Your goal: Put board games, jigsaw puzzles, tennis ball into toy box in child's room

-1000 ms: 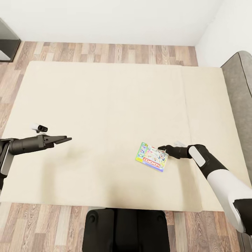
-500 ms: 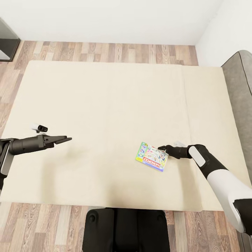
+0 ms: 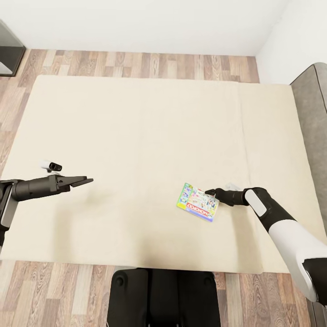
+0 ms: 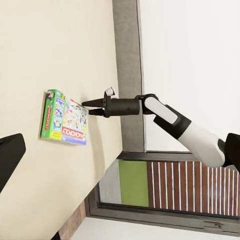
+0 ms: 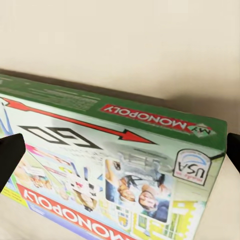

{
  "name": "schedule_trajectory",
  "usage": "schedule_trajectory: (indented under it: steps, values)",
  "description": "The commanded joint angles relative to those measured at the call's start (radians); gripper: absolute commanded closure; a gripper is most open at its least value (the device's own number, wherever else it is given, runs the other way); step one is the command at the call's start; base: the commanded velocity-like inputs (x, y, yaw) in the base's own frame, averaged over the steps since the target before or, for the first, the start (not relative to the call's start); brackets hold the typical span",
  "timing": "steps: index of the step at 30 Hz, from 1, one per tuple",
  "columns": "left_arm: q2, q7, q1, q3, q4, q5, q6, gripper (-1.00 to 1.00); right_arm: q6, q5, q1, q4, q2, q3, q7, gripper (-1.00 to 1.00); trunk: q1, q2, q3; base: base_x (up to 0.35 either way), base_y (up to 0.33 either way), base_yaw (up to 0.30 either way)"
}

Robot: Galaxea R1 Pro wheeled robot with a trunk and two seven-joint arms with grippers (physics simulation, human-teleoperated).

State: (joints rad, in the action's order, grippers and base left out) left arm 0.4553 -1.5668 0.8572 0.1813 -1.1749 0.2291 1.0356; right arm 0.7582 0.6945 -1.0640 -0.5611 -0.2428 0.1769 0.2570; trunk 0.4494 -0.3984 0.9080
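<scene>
From the head we look steeply down over the bed [image 3: 136, 136] and both arms. Our left wrist camera looks across the mattress from well away, facing the game box [image 4: 64, 118] and the right arm beyond. Our right wrist camera sits close above that same box [image 5: 115, 165], shared by all three views.

The board game [image 5: 110, 165] is showing "MY MONOPOLY" in white on a red band along its green side, "MONOPOLY" across its face, and a "USA" badge beside that band.
</scene>
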Motion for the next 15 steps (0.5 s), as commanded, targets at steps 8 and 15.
schedule_trajectory:
  steps: [8, 15]
  values:
    - [0.0, -0.004, 0.0, 0.0, 0.0, -0.001, 0.011, -1.0, 0.001, -0.004, -0.001, 0.0, -0.001, 0.004, 0.005, -1.0, 0.001, -0.002, 0.002, 0.0, 0.0, 0.004]
    - [0.0, -0.004, 0.0, 0.0, 0.0, -0.001, 0.011, -1.0, 0.001, -0.004, -0.001, 0.0, -0.001, 0.004, 0.005, -1.0, 0.001, -0.002, 0.002, 0.0, 0.0, 0.044]
